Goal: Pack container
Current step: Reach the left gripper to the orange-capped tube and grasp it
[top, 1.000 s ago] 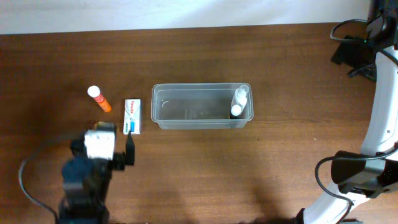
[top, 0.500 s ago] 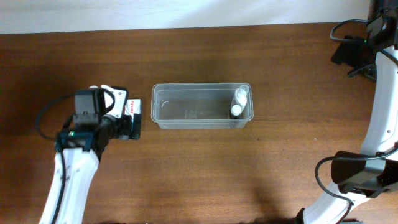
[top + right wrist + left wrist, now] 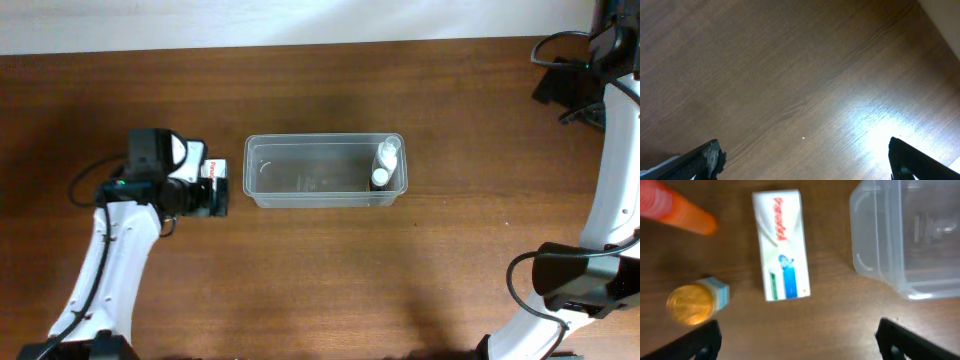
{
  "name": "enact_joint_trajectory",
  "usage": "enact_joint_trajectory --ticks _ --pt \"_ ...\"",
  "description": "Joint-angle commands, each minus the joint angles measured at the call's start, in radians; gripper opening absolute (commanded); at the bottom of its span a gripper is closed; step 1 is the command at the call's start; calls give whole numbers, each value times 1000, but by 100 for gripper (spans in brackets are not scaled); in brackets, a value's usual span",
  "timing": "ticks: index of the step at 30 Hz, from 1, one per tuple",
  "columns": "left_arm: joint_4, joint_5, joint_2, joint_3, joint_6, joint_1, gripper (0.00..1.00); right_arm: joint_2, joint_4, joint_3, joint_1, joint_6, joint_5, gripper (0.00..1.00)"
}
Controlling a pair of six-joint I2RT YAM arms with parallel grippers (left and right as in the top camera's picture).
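The container (image 3: 300, 172), a clear rectangular tub, lies mid-table with two small white-capped bottles (image 3: 383, 165) at its right end; its corner (image 3: 900, 245) shows in the left wrist view. A white box (image 3: 781, 245) with red and blue print lies just left of the tub. Beside the box lie an orange tube (image 3: 677, 211) and a small gold-capped bottle (image 3: 692, 304). My left gripper (image 3: 800, 347) hovers open just short of the box, with nothing between its fingers. Overhead, the left gripper (image 3: 210, 198) covers part of the box (image 3: 215, 170). Over bare wood stands my open right gripper (image 3: 807, 162).
My right arm (image 3: 610, 200) runs along the table's right edge, its gripper (image 3: 563, 92) at the far right corner. A white wall borders the table's far edge. Black cables loop near both grippers.
My left arm has come down toward the white box and now hides the orange tube from above. The right arm has not moved.
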Motion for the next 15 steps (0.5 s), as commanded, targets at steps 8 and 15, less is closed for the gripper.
enact_joint_trajectory --ticks 8,15 --pt "-272 -1 -8 232 -42 185 99 -8 1 5 -5 0 16 98" --pt "-261 47 -2 231 -41 189 99 -8 0 5 -5 0 16 98"
